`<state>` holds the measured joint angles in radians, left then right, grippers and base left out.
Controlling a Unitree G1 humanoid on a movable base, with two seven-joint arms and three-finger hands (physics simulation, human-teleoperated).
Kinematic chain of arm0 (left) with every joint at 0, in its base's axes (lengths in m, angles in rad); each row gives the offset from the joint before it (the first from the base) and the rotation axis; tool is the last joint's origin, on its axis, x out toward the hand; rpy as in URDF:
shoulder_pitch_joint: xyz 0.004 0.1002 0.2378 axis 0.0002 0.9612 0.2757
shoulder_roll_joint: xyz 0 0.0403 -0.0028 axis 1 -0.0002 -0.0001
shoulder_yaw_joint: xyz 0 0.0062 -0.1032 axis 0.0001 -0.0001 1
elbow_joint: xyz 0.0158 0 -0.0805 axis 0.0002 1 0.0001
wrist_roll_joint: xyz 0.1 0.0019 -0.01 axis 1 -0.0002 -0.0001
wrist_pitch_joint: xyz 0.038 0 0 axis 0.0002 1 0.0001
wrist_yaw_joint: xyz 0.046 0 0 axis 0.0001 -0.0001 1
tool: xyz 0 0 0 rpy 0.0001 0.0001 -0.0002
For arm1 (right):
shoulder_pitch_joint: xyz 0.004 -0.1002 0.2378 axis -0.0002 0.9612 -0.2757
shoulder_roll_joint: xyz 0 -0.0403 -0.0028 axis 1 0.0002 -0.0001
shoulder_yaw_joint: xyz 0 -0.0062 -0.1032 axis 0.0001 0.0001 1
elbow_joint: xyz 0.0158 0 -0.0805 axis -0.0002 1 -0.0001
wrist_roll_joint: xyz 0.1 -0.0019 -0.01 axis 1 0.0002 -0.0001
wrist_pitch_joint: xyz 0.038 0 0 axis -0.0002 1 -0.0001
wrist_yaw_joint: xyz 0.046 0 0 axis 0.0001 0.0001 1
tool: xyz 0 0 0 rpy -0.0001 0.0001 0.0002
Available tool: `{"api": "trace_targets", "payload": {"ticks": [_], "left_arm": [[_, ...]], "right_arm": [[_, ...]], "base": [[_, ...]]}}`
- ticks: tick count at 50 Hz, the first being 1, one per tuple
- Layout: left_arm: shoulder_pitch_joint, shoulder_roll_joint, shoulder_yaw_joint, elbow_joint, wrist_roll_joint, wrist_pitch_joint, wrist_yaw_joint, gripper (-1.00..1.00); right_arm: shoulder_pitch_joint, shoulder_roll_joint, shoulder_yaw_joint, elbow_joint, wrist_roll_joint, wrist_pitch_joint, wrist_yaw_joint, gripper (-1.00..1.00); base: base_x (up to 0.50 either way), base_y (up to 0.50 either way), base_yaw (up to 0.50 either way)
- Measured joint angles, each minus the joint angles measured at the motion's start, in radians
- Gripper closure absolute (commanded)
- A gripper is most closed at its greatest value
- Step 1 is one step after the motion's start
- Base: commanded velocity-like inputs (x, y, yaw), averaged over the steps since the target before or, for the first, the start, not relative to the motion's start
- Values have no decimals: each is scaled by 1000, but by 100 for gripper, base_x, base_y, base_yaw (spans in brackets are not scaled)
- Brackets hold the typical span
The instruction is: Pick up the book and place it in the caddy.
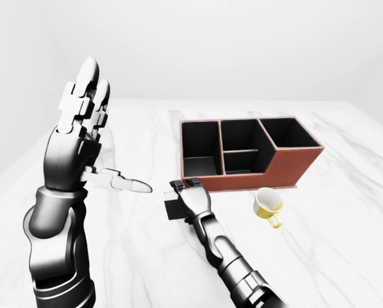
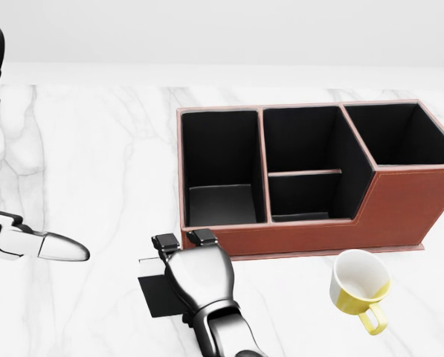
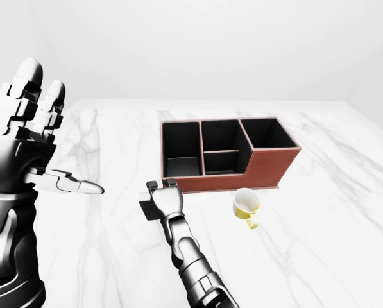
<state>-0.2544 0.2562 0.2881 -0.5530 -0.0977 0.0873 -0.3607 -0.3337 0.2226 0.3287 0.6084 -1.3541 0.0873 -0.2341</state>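
A thin black book [image 2: 156, 294] lies flat on the white marble table [image 2: 88, 149], just left of and below the caddy's lower left corner. My right hand [image 2: 184, 241] lies palm-down on the book, its fingers curled over the book's top edge; most of the book is hidden under it. The red-brown caddy [image 2: 318, 236] has several black compartments, all empty. My left hand [image 1: 111, 135] is raised at the left, open and empty, fingers up and thumb pointing right.
A yellow and white mug [image 2: 361, 287] stands upright on the table below the caddy's right half, to the right of my right hand. The table's top edge runs above the caddy, with a plain wall beyond.
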Motion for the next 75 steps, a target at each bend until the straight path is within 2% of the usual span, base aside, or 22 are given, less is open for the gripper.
{"api": "trace_targets", "payload": {"ticks": [7, 8, 10, 11, 12, 37, 48, 75], "left_arm": [[3, 0, 3, -4, -3, 0, 0, -100], [4, 0, 3, -4, -3, 0, 0, -100], [5, 0, 3, -5, -4, 0, 0, -100], [5, 0, 3, -6, -4, 0, 0, -100], [6, -1, 3, -6, -4, 0, 0, -100], [15, -5, 5, -8, -5, 0, 1, -100], [18, -4, 7, -14, -5, 0, 0, -100], [28, -11, 1, -13, 8, 0, -10, -100]], "right_arm": [[-6, 2, -1, 17, -9, 0, -19, -47], [-5, 2, -1, 18, -11, 0, -22, -40], [-5, 2, 0, 15, -19, 0, -28, -7], [-8, 1, 1, 14, -22, 0, -31, 73], [-10, 1, 2, 13, -26, 0, -33, 100], [-6, 4, 15, 6, -7, 0, 0, 100], [3, -23, 7, -45, 23, 0, 27, 100], [119, -103, -34, -595, -11, 0, 440, 100]], "base": [[0, 0, 0], [0, 0, 0], [0, 0, 0], [0, 0, 0], [0, 0, 0], [0, 0, 0], [0, 0, 0], [0, 0, 0]]}}
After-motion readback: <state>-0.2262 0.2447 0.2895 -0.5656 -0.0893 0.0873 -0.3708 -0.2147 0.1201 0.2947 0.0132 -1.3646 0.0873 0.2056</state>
